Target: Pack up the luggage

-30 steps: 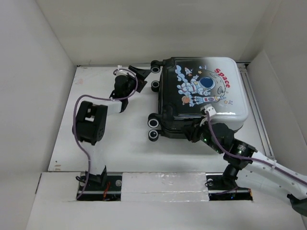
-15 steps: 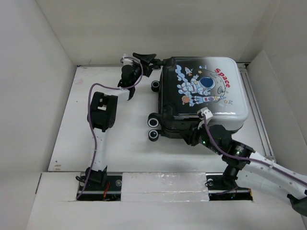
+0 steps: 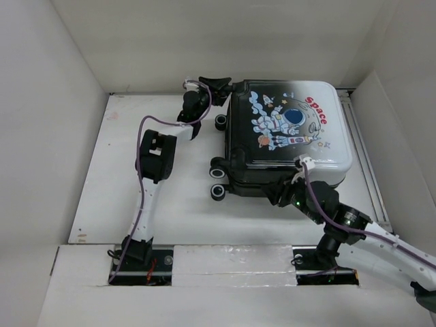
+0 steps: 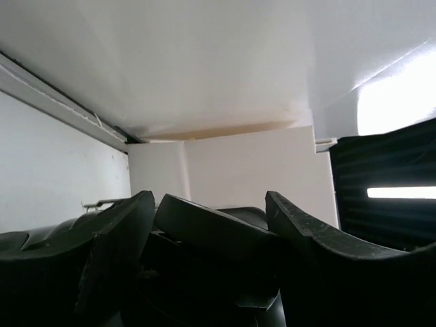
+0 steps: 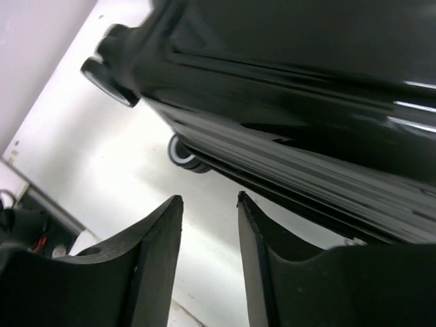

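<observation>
From above, the luggage (image 3: 289,129), a small hard-shell suitcase fading from black to white with a cartoon astronaut and a red "Space" print, lay flat and shut on the far right part of the white desk (image 3: 170,204). Its print faced up and its small white-rimmed wheels (image 3: 218,192) pointed left. The left hand (image 3: 218,84) reached to the case's far left corner, and the right hand (image 3: 283,193) sat tucked against its near edge. To me they looked placed at a corner and an edge so that one could steady the shell while the other worked the seam.

Through the left wrist camera, two black fingers (image 4: 116,252) stood apart with a dark rounded part (image 4: 218,228) between them, probably a piece of the case's corner. I could not tell whether they had pinched it or only straddled it.

Through the right wrist camera, the glossy black shell filled the upper frame with one wheel showing beneath it. The right hand's fingers (image 5: 157,238) were slightly parted just below the edge, holding nothing, with only bare desk in the gap between them. I guessed it was ready to get under the lid's lip.
</observation>
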`<state>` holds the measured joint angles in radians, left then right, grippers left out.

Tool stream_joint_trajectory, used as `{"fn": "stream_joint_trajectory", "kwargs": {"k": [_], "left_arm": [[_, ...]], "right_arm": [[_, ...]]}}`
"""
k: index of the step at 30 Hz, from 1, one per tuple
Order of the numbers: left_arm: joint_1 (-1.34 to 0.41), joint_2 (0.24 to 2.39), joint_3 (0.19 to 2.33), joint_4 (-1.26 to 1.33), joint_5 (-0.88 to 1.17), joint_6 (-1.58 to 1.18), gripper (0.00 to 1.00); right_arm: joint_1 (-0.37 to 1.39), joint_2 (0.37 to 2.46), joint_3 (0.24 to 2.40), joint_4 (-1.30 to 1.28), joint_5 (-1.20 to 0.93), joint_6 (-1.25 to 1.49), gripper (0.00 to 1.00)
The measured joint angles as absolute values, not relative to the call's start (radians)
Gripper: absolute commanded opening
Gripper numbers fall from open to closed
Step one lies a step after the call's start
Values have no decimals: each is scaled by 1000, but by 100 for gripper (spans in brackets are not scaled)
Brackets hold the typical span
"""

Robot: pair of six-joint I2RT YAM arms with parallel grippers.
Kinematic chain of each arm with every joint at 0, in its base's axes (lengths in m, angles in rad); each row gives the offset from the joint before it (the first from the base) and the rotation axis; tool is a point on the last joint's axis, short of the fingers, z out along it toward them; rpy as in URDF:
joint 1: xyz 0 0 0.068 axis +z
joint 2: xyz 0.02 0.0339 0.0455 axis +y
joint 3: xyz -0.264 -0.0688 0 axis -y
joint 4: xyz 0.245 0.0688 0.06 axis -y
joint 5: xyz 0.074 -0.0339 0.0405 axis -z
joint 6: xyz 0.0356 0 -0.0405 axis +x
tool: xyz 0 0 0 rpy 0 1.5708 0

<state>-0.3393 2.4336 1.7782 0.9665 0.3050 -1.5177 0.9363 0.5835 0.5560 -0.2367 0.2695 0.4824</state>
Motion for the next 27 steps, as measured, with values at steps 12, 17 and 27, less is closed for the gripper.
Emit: {"fn": "stream_joint_trajectory", "kwargs": {"k": [12, 17, 27], "left_arm": [[-266, 2304, 1451, 1170, 272, -1565, 0], [-151, 2085, 1088, 1235, 264, -1533, 0], [-118, 1898, 813, 1266, 309, -1458, 27]], "right_arm": [[836, 611, 540, -306, 352, 537, 45], [705, 751, 561, -223, 168, 459, 44], [529, 956, 660, -70, -60, 309, 38]]}}
